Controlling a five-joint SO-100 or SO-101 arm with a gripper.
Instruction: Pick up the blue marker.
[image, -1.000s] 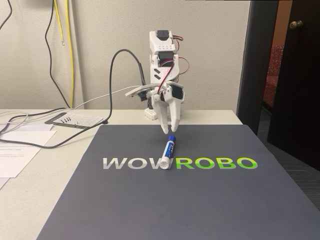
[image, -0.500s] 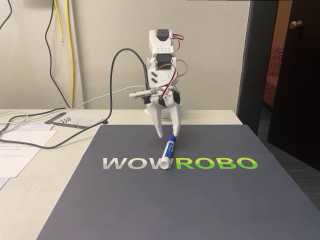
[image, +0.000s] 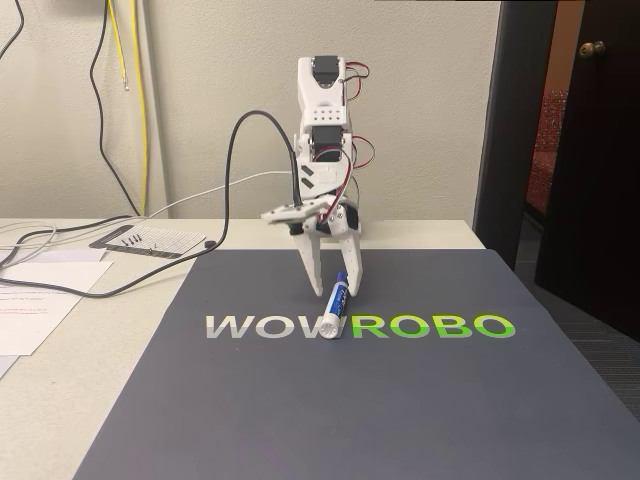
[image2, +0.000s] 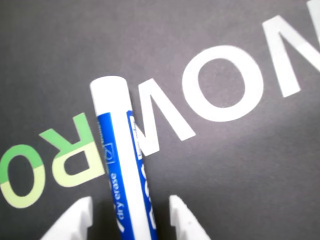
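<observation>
Gripper (image: 333, 292) has descended at frame centre; its fingers (image2: 75, 222) now stand wide, straddling the blue marker (image: 337, 304), not touching. Marker position unchanged on the grey mat (image: 420, 400). Cables (image: 60, 285) and papers (image: 30, 310) lie on the desk (image: 60, 400) at left, nothing obstructing.

Grey WOWROBO mat (image: 400, 400), papers (image: 35, 300), cables (image: 120, 90)

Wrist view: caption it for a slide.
Open gripper straddling the blue marker lying on the lettered gray mat.

table (image: 80, 400) | on it: dark WOWROBO mat (image: 400, 400), papers (image: 30, 300), cables (image: 120, 285) | on mat: blue marker (image: 337, 305)
</observation>
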